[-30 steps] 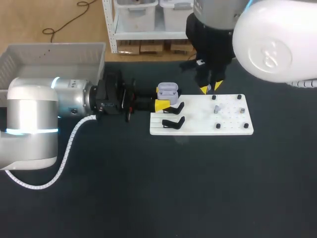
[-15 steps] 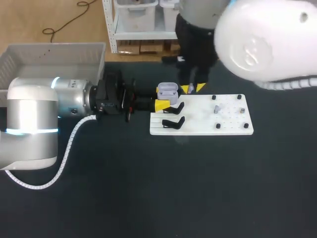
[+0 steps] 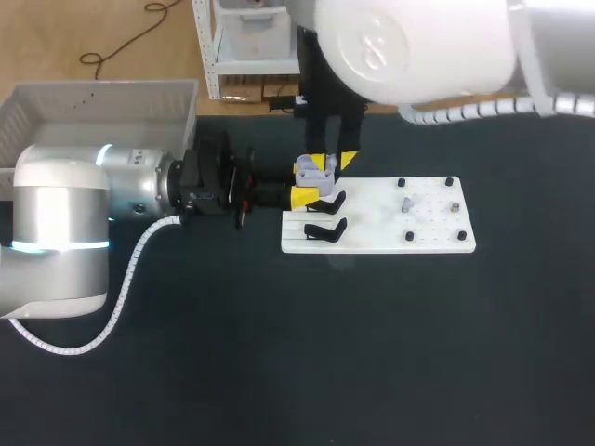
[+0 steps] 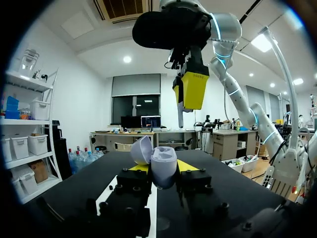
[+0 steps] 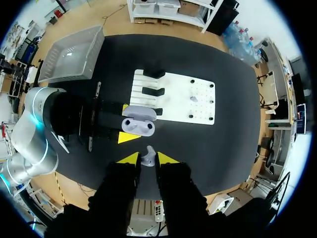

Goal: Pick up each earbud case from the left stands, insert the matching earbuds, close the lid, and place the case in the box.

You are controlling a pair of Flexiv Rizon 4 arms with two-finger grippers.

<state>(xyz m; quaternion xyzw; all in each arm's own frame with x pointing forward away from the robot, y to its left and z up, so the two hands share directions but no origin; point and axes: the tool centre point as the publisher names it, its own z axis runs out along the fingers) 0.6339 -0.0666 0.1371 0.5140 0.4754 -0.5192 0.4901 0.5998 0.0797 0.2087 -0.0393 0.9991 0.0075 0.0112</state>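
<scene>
Right wrist view: right pincer (image 5: pixel 148 158) closed on a small pale grey earbud (image 5: pixel 147 160), tips pressing it from both sides. Beneath it is the lavender-grey earbud case (image 5: pixel 138 124), lid open, clamped between the tips of the left pincer (image 5: pixel 128 122) above the dark worktop (image 5: pixel 223 129). Beyond: white pegged board (image 5: pixel 173 94) carrying a small grey piece (image 5: pixel 194 98), likely the other earbud. Farthest: grey plastic bin (image 5: pixel 69 52).

Risk, judged: alignment with the socket cannot be confirmed. A skewed descent could catch the rim, drop the earbud, or twist the case in its grip.

Left wrist view alone shows the air gap between right pincer and case. Head view shows the held earbud.
</scene>
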